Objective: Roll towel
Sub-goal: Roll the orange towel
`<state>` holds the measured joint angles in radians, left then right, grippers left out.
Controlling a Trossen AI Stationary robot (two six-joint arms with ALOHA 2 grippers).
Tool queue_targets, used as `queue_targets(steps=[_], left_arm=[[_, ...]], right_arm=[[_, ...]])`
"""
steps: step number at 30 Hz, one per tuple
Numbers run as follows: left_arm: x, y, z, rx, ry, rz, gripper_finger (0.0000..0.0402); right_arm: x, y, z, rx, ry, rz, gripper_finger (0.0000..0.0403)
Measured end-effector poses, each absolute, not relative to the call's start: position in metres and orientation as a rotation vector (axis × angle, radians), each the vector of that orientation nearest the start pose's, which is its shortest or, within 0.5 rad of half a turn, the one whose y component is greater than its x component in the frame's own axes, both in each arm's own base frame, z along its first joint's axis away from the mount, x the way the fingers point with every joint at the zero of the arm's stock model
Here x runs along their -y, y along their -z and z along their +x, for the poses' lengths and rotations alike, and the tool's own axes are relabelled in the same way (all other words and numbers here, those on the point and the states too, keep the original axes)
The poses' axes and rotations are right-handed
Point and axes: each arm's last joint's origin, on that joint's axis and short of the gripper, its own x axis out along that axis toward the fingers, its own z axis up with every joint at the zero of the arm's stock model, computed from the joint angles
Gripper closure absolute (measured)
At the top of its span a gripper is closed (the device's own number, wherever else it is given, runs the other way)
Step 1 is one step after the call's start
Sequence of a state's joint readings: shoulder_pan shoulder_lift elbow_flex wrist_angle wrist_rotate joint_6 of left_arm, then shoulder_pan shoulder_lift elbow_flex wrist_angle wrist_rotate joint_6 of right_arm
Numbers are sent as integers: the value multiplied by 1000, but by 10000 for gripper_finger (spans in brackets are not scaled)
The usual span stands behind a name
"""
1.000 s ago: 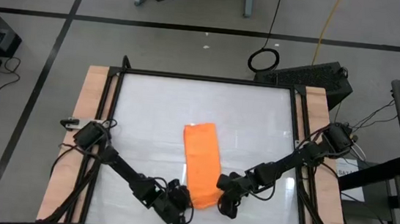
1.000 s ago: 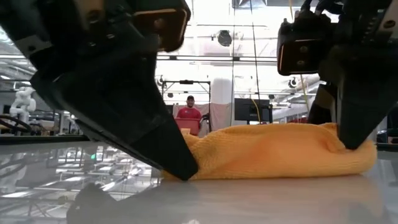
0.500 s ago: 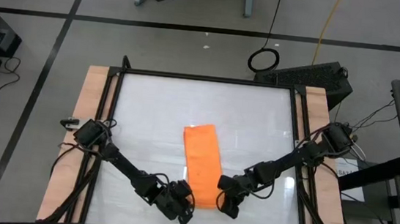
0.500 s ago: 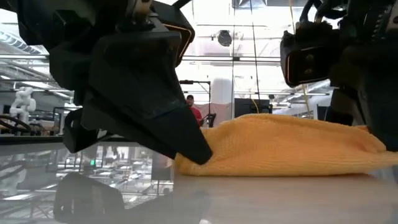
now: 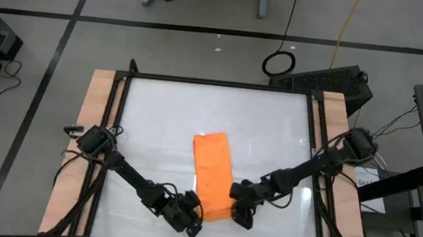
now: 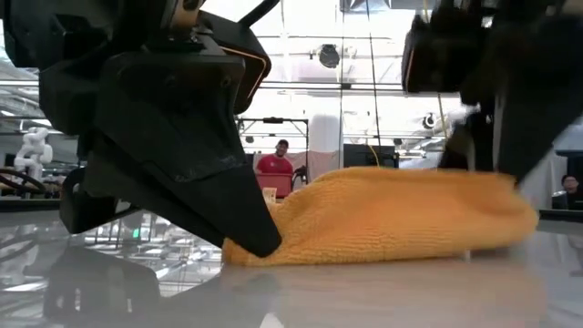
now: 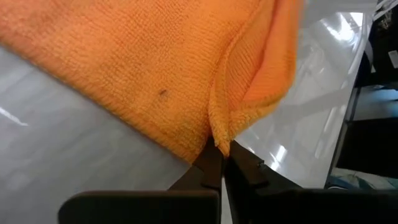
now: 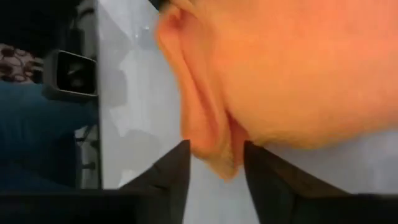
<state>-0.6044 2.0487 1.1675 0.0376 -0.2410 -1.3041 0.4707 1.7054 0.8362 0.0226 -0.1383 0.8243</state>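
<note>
The orange towel lies as a long folded strip on the white table, one short end toward the near edge. That near end stands up as a soft hump. My left gripper is at the near left corner, shut on it. My right gripper is at the near right corner. It is open, with its fingers on either side of that corner's folded edge. My left gripper pinches the towel's near left corner between its two fingers, on a folded edge of more than one layer. The fingers slant down from the near left, tips close to the table. The rest of the towel lies on the table. My right gripper has the near right corner between its open fingers; I cannot tell whether they touch it.
Bare white table surface lies to the left, right and far side of the towel. Black frame rails and wooden side boards border the table. A person stands far off in the room behind.
The towel's near right corner, drawn out toward the table's right edge half a second ago, has come back in. The near end now stands as a higher, rounder hump. My left gripper has shifted slightly to the left, still shut on its corner.
</note>
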Motion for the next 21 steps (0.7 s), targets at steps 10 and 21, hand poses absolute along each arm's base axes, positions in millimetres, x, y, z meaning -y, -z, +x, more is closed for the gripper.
queue_targets(steps=[10,21], left_arm=[[226,-115,338,-863,-210,-899,395],[215,-115,344,-879,-212,-884,395]], right_arm=[[-166,-183,251,-876,-276,102,222],[-212,-151,240,-768,-462,-363,267]])
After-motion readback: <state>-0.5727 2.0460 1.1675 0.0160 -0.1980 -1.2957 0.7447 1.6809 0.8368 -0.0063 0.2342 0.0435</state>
